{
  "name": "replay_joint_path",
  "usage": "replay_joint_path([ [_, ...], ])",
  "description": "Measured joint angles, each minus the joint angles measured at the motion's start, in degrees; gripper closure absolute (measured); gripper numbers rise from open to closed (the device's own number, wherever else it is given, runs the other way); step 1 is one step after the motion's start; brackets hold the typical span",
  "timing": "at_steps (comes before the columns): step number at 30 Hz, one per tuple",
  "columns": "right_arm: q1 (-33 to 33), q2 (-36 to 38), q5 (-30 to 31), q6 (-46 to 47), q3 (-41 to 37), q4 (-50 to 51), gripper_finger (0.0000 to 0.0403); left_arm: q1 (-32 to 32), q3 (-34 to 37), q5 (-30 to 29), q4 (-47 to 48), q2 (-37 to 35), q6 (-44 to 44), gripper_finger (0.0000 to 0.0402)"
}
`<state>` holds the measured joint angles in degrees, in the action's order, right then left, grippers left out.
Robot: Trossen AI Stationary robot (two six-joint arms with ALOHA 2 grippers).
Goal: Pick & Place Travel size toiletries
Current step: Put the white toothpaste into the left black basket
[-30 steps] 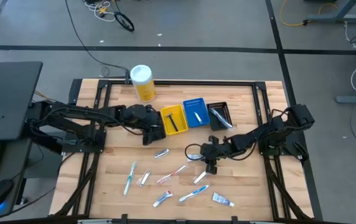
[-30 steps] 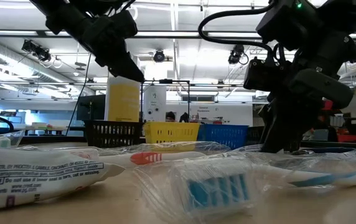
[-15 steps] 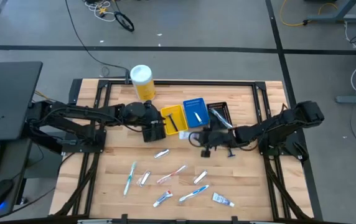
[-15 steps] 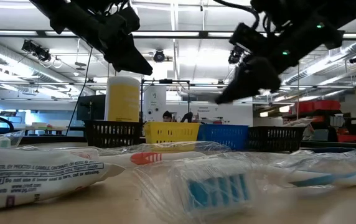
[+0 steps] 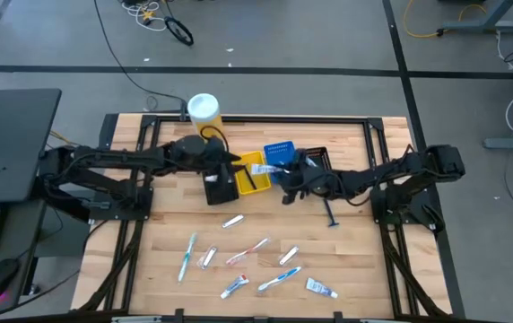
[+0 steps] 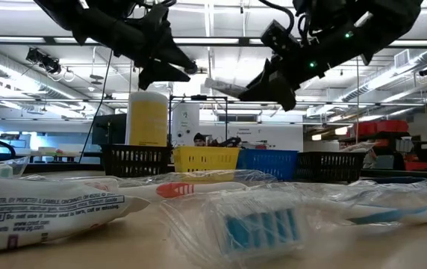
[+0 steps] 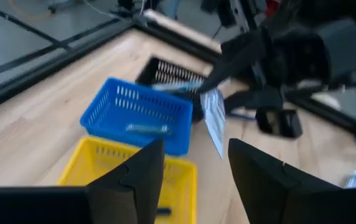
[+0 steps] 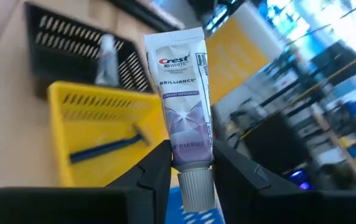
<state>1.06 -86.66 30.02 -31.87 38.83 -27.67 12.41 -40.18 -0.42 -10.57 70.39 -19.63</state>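
My right gripper [image 5: 285, 175] is shut on a white Crest toothpaste tube [image 8: 181, 99], high over the near edge of the blue bin [image 5: 279, 160]. In the low view the tube [image 6: 225, 87] juts from my right gripper [image 6: 262, 84]. My left gripper [image 7: 193, 177] hangs open and empty above the yellow bin [image 5: 248, 171], which holds a dark razor [image 5: 250, 177]. A black bin [image 5: 315, 161] stands to the right of the blue one. Several more toiletries, such as a teal toothbrush [image 5: 186, 256] and a small tube [image 5: 321, 287], lie flat on the near half of the table. My right gripper pinches the tube between its two fingers at the narrow end just above the white cap [image 8: 189, 160]. The cap points back toward the wrist and the flat crimped end [image 8: 175, 37] sticks out past the fingertips. The fingers come nearly level from the table's right. The tube is lifted clear.
A tall yellow canister with a white lid [image 5: 205, 118] stands at the far left, behind my left arm. A blue razor [image 5: 331, 215] lies on the table under my right arm. Bare wood shows between the bins and the loose items.
My right gripper has risen from the middle of the table and gone toward the far edge, rolling its wrist, and now carries the tube above the bins. My left gripper has swung a little toward the right over the yellow bin and has opened.
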Motion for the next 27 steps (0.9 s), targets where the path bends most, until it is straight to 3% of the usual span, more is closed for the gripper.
replay_joint_path([
  [7,-2.4,-0.1,-0.6,-4.1,0.1,-7.2,0.0291,1.2,0.0,1.7,-4.6,0.6,-1.1,0.0221],
  [10,-3.0,-0.1,-2.6,-5.1,0.9,-6.7,0.0291,1.4,0.0,1.4,-6.2,1.4,-1.0,0.0223],
  [17,-3.7,-0.1,0.4,-5.0,3.0,-6.0,0.0291,2.6,-0.7,-1.8,-7.6,3.4,-1.1,0.0226],
  [27,-4.3,-0.1,-2.1,-4.4,3.0,-6.2,0.0291,3.2,-0.6,1.5,-13.1,4.7,-1.1,0.0233],
])
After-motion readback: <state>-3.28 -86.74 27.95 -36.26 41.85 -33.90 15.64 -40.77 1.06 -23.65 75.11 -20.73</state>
